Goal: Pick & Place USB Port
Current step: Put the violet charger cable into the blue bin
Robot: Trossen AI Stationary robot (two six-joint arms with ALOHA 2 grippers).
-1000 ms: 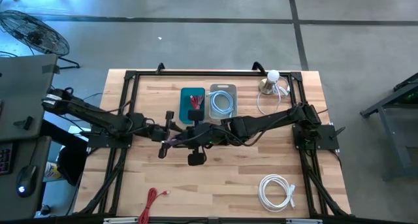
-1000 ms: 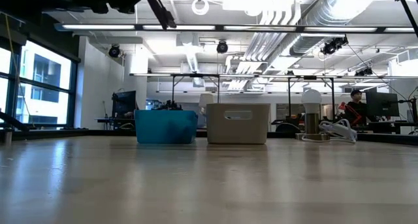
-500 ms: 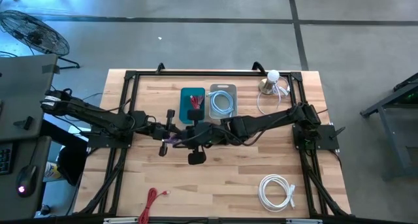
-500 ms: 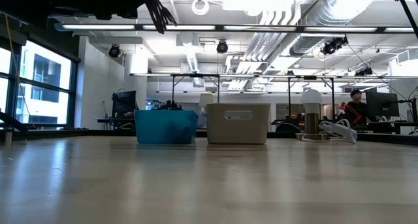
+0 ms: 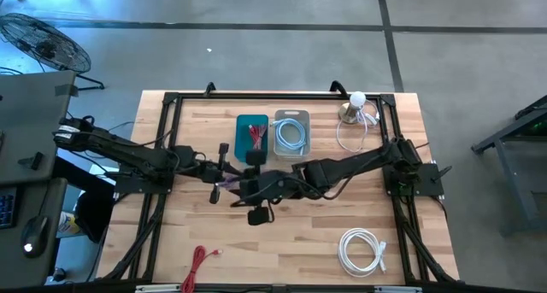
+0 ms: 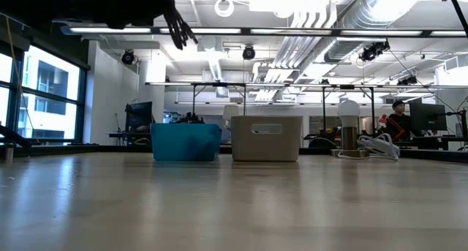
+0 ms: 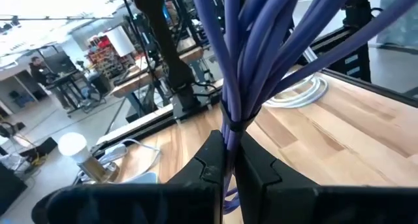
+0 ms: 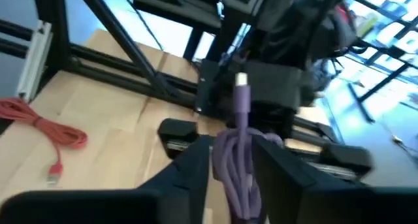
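Nearest the front edge of the worktop (image 5: 282,242) we see a red cable (image 5: 199,264) by the front left corner and a coiled white cable (image 5: 362,249) toward the front right, both lying loose. Above the middle of the worktop our two arms meet, each stretched nearly level from its own side. Our left gripper (image 7: 228,162) is clamped on a bundle of purple cable (image 7: 258,51), its fingers pinching the tied waist of the strands. Our right gripper (image 8: 236,152) is opening around the same purple cable, whose silver USB plug (image 8: 241,80) stands up beyond its fingers. Farther back, toward the rear edge, a teal bin (image 5: 251,136) holds red cable, and just beside it a grey bin (image 5: 291,133) holds pale blue cable. At the rear right corner stands a small lamp (image 5: 354,106) with a white cord.
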